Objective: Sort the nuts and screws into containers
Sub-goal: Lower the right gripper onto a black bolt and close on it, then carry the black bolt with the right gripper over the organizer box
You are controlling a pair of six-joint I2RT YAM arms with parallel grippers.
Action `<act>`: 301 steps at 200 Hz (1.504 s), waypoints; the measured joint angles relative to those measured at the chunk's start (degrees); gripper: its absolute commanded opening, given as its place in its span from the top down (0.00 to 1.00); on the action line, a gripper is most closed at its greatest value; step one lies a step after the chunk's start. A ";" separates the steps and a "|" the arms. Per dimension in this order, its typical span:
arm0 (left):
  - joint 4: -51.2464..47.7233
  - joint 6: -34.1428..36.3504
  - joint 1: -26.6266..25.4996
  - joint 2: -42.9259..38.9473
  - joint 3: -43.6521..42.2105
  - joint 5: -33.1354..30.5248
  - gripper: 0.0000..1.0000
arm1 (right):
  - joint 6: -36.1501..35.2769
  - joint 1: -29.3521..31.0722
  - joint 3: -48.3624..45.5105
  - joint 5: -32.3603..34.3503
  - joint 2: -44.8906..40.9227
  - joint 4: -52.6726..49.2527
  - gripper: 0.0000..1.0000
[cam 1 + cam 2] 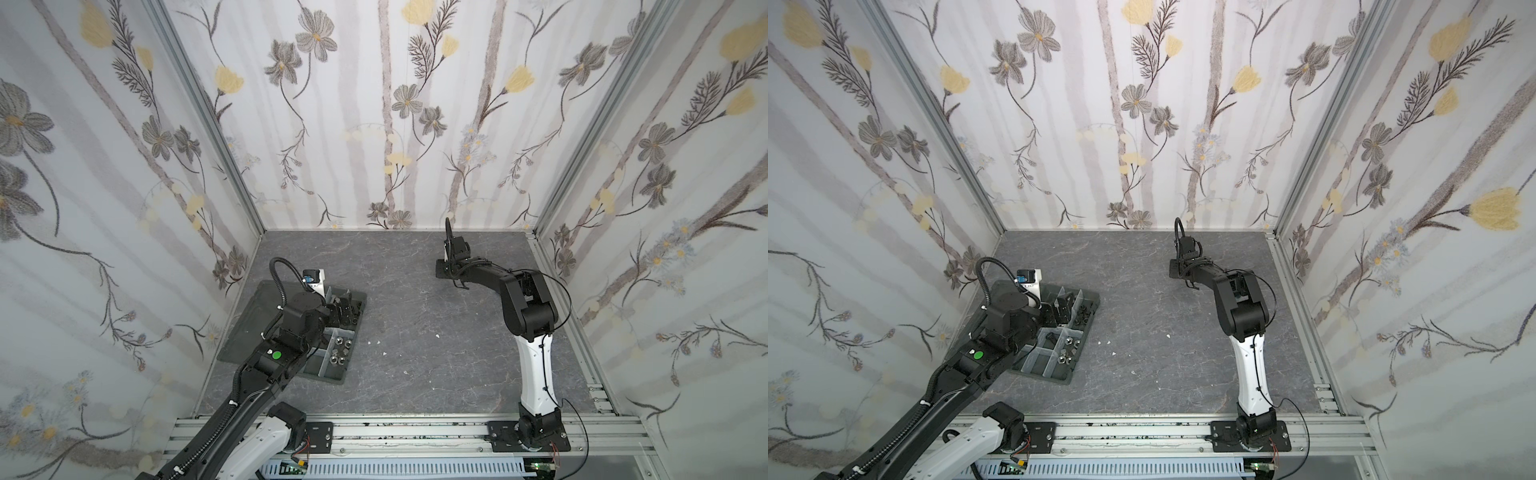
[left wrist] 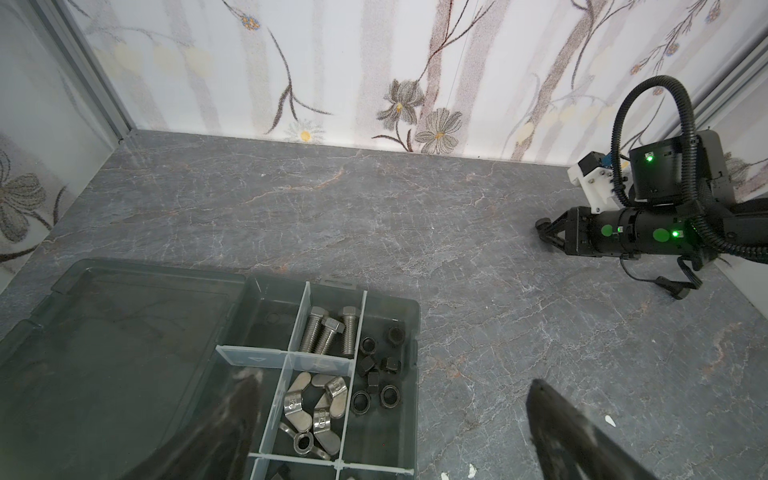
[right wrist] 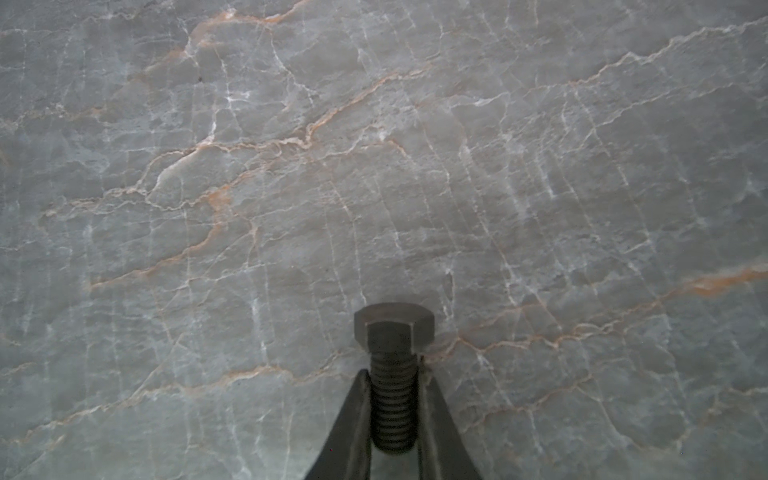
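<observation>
Clamping the right gripper on the threaded shank of a black screw low on the table, long axis running along the fingers, head outward, and needing a carry leftward to the organiser tray, well apart (sitting under the wide-open left gripper).

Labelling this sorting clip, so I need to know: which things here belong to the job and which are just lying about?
Job: black screw held by the right gripper; organiser tray; silver screws, wing nuts, black nuts and silver hex nuts in its compartments.
Lying about: white flecks on the table; the tray's flat lid.
</observation>
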 measured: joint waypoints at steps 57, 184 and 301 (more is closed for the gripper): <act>0.00 -0.02 0.00 -1.01 -0.02 -0.26 0.00 | 0.00 0.63 -1.05 -0.42 -2.36 -3.63 0.96; 0.35 -0.02 0.07 -6.64 -0.57 -1.77 0.00 | 2.10 16.79 -4.81 -12.26 -11.72 -3.72 0.97; 5.64 -0.66 2.95 -18.32 -4.02 -3.50 0.00 | 7.34 31.54 1.27 -24.30 -8.33 -0.07 0.97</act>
